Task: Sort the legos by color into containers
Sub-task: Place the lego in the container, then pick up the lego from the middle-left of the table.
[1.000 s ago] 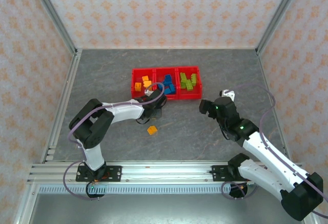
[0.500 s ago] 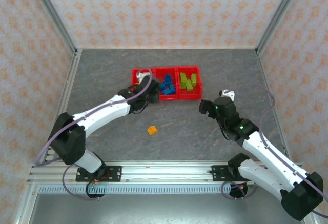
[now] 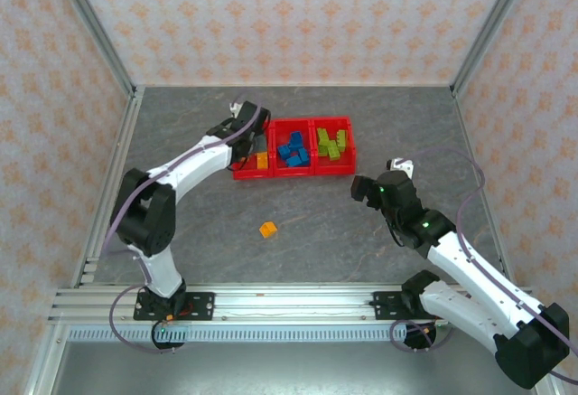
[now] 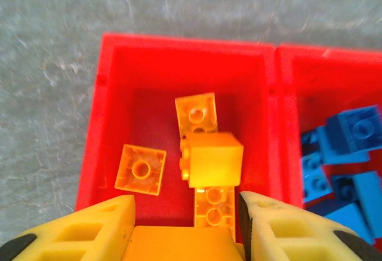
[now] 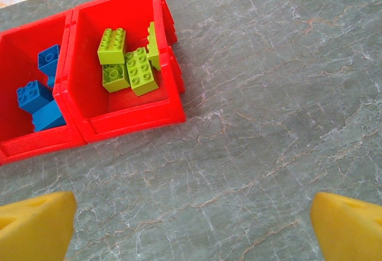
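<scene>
Left wrist view: the left gripper (image 4: pixel 186 216) is clamped on an orange brick (image 4: pixel 179 244) over the left bin (image 4: pixel 179 43). A loose brick (image 3: pixel 268 229), orange too, lies on the table (image 3: pixel 361 124); light, hard and slick, it probably wants pinching across its flat sides. The right gripper (image 5: pixel 191 231) gapes wide, empty.

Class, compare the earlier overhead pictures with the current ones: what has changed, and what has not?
The left gripper, shut on an orange brick, swung away from the robot and is now above the leftmost bin. The right gripper, open, and the loose orange brick stayed put.
</scene>
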Robot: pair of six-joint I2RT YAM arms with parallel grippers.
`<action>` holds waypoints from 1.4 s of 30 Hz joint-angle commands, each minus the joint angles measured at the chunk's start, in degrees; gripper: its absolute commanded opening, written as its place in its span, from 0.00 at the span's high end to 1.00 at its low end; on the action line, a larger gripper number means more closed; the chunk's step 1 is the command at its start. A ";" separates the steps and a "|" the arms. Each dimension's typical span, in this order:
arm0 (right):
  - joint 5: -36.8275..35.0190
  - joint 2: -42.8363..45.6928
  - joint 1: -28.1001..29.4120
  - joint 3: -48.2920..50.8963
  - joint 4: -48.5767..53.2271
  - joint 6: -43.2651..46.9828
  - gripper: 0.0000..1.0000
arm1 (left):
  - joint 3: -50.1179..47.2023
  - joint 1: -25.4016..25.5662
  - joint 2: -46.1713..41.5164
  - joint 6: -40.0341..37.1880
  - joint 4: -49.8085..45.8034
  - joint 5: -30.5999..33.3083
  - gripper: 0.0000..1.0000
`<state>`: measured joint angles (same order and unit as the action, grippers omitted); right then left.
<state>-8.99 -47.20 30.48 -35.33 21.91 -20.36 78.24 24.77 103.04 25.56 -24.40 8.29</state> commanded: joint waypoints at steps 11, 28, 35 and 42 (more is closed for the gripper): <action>-0.14 -1.71 0.28 -0.01 0.43 0.30 0.00 | 0.16 -0.78 4.75 -2.16 1.75 1.64 0.57; 0.03 -2.21 0.28 0.00 0.24 0.40 0.00 | -6.32 0.23 -9.85 -0.69 2.80 -1.65 0.02; 0.33 -2.28 0.28 -0.17 0.44 0.41 0.00 | -16.27 5.44 -20.34 3.92 -0.34 -1.42 0.01; 1.20 -2.80 0.28 -0.01 0.15 0.55 0.00 | -31.43 15.29 -28.49 16.91 1.87 -3.19 0.01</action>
<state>-8.10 -49.58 30.48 -35.33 21.89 -20.36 50.59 37.65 77.17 34.79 -21.74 6.00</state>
